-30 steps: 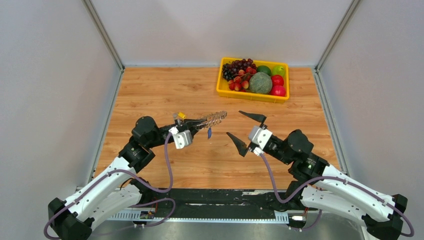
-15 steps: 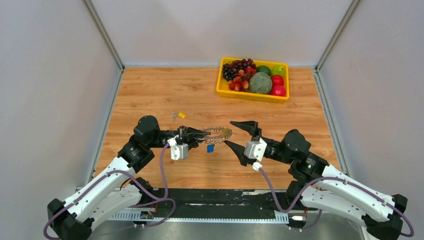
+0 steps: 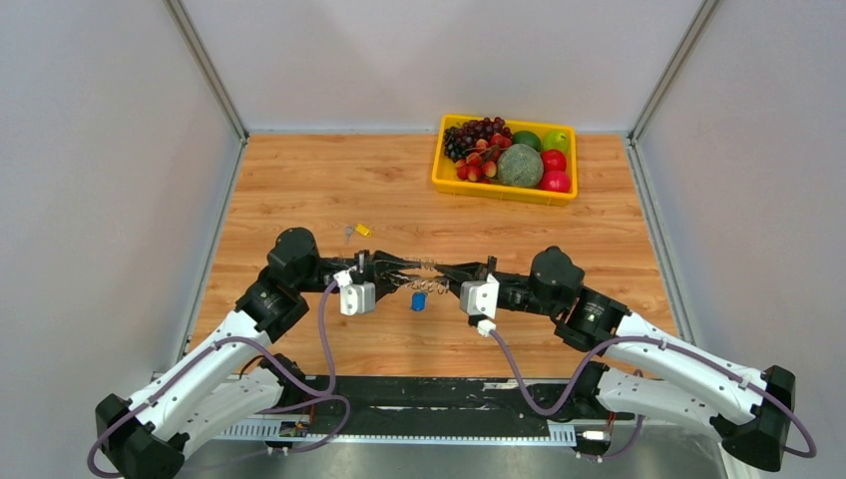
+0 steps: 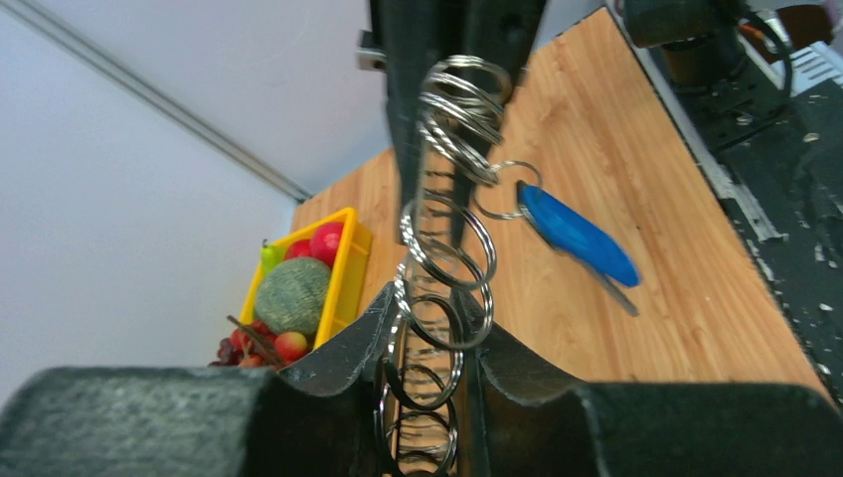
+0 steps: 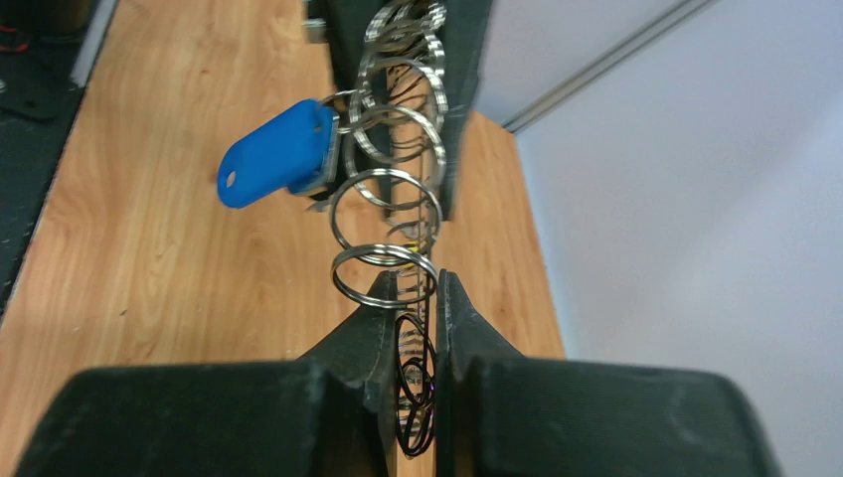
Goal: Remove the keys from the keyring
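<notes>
The keyring [image 3: 426, 266] hangs edge-on above the table between my two grippers, silvery loops fringing its rim. My right gripper [image 3: 451, 271] is shut on its right side; in the right wrist view the jaws [image 5: 411, 288] pinch the rim of the keyring [image 5: 435, 214]. My left gripper [image 3: 394, 267] straddles the left side; its jaws [image 4: 437, 318] stand slightly apart around the keyring [image 4: 425, 214], with wood showing in the gap. A blue-headed key [image 3: 418, 300] [image 4: 577, 234] [image 5: 278, 154] dangles from one loop. A yellow-headed key [image 3: 362, 231] lies loose on the table behind the left gripper.
A yellow tray [image 3: 499, 192] of fruit stands at the back right of the wooden table. Grey walls close in the left, right and far sides. The arm bases sit along the near edge.
My right gripper has swung left and closed on the ring's right side. The left gripper's jaws have loosened. The ring has moved nearer the front edge and sits level between the two grippers.
</notes>
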Robot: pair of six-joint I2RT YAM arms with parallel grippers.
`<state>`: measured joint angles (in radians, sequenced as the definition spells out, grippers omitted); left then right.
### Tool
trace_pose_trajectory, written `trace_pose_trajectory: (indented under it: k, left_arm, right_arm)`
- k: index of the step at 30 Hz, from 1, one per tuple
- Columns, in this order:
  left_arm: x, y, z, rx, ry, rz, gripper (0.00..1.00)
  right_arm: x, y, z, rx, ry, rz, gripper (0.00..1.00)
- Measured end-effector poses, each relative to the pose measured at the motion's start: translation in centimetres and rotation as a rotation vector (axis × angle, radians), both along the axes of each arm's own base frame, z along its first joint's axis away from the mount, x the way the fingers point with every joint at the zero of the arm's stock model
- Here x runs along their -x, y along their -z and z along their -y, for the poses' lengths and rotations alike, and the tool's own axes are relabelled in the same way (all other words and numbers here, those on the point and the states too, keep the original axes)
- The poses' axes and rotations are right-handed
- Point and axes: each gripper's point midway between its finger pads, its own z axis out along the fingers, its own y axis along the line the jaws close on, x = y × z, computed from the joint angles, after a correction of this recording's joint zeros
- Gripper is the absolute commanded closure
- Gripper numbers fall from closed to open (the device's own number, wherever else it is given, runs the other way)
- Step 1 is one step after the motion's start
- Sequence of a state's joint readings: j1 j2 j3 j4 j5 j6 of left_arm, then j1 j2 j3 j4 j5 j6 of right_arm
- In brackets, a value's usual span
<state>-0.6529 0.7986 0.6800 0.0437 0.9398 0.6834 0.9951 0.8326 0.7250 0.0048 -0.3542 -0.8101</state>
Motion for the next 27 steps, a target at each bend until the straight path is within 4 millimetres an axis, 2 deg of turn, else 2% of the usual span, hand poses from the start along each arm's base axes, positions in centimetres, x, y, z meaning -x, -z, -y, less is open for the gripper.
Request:
trace_pose_trajectory:
  k: [1, 3, 8, 13, 21, 24, 27]
  left_arm:
    - [-0.2, -0.3, 0.0, 0.01, -0.01, 0.004, 0.26]
    - [-0.6, -1.2, 0.1, 0.037, -0.024, 0.029, 0.03]
    - [-1.2, -2.9, 0.1, 0.103, -0.065, 0.025, 0.0]
    - [-2.7, -3.6, -0.1, 0.169, -0.163, -0.046, 0.0]
    - [-7.8, -5.2, -2.4, 0.349, -0.499, -0.338, 0.0]
    - [-8.3, -5.4, -2.8, 0.384, -0.542, -0.399, 0.0]
    - [-7.8, -5.8, -2.3, 0.387, -0.506, -0.436, 0.0]
  right_arm:
    - [0.0, 0.4, -0.1, 0.014, -0.004, -0.006, 1.0]
    - [-0.2, 1.1, -0.3, 0.033, 0.002, -0.017, 1.0]
    - [-1.8, 2.1, 0.2, 0.068, 0.096, -0.028, 1.0]
    - [-3.9, 1.3, 1.4, 0.041, 0.229, -0.01, 1.0]
    - [-6.4, -2.9, 4.4, -0.157, 0.446, 0.036, 1.0]
    - [-6.4, -4.5, 4.9, -0.239, 0.462, 0.044, 1.0]
    - [-6.2, -5.6, 4.9, -0.28, 0.454, 0.061, 1.0]
